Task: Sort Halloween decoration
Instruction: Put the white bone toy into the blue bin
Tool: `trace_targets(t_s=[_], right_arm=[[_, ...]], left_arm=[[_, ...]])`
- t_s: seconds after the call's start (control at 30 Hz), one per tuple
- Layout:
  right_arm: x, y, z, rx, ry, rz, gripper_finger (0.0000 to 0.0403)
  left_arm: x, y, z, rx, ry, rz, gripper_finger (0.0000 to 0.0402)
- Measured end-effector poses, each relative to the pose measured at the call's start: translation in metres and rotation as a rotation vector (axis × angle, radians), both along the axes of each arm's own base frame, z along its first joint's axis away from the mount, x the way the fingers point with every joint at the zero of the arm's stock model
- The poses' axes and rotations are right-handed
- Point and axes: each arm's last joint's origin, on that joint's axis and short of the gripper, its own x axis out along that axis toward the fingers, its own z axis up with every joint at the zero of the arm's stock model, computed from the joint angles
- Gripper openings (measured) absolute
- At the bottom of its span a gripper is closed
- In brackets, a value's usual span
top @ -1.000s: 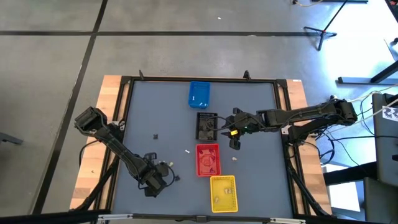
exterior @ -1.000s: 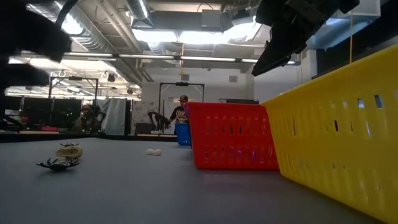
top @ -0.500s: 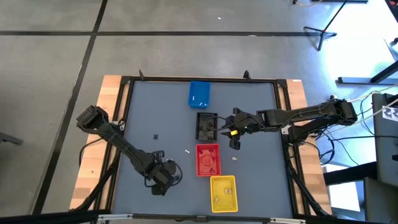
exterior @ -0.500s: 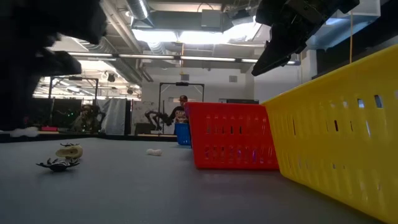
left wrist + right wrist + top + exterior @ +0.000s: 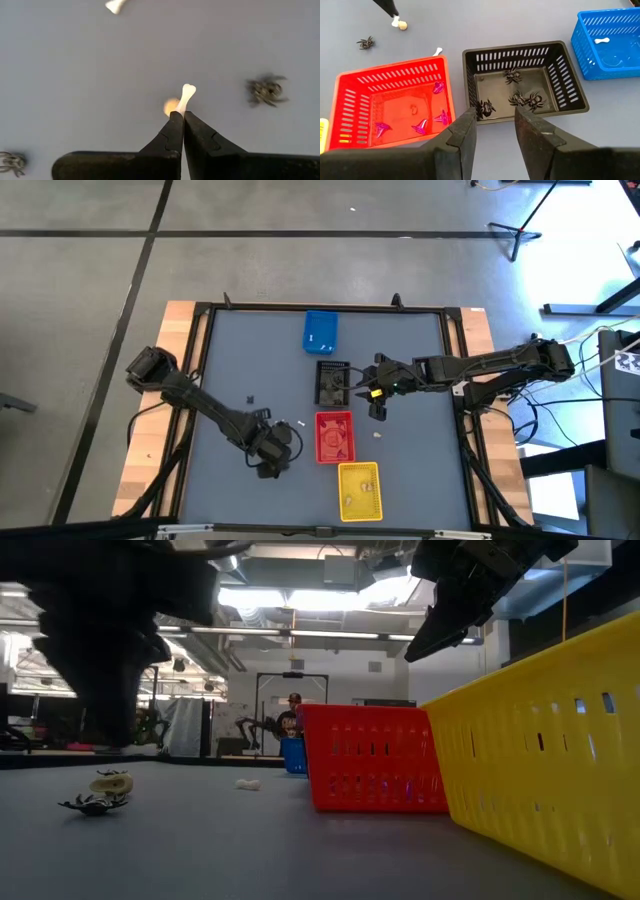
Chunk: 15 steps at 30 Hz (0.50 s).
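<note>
1. Bone [image 5: 186, 95], white and tiny, is clamped by one end between the closed fingers of the left gripper [image 5: 179, 116]. Its long axis runs on in line with the fingers, and its free knob points away from them, down toward the grey table [image 5: 420, 470].
2. This gripper hangs left of the red tray [image 5: 335, 437], on the table's near half. A round cream piece [image 5: 171, 106] lies just beside the held bone.
3. Bones number three: the held one, a loose bone [image 5: 437, 51] lying flat and slantwise by the red tray's far left corner, and a bone in the blue tray [image 5: 602, 41], also flat.
4. Spiders: four lie in the black tray [image 5: 572, 80]. Two more show on the table in the left wrist view, one spider [image 5: 265, 91] to one side of the fingers and a second spider [image 5: 10, 162] to the other.
5. Four purple witch hats [image 5: 442, 118] sit in the red tray.
6. Trays number four, in a row from far to near: blue tray [image 5: 320, 332], black, red, yellow tray [image 5: 359, 490].
7. The right gripper [image 5: 494, 115] hovers at the black tray's right side, fingers apart with nothing between them.
</note>
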Motion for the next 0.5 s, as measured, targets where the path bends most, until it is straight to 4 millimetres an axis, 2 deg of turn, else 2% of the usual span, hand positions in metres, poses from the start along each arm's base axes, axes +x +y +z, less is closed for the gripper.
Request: trace_targets(t_s=[0.5], right_arm=[[0.000,0.000,0.000,0.000,0.000,0.000,0.0134]], left_arm=[[0.013,0.031,0.001,0.071,-0.016,0.039,0.0000]])
